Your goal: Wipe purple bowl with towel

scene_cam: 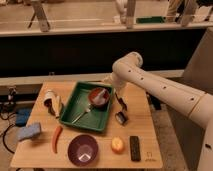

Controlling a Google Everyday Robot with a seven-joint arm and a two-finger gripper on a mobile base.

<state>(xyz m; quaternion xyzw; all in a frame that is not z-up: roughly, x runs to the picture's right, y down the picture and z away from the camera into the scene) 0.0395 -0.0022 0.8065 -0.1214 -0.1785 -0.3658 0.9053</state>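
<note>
Tool (121,103) hangs just beside the green tray (77,97).

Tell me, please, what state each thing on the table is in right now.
Purple bowl: upright on the table, looks empty.
Green tray: flat on the table.
Gripper: well above the table near the tray's far right corner, apart from the purple bowl.
Red bowl: upright in the tray, something pale inside.
Fork: lying flat in the tray.
Orange: whole, on the table.
White cup: seems tipped on its side.
</note>
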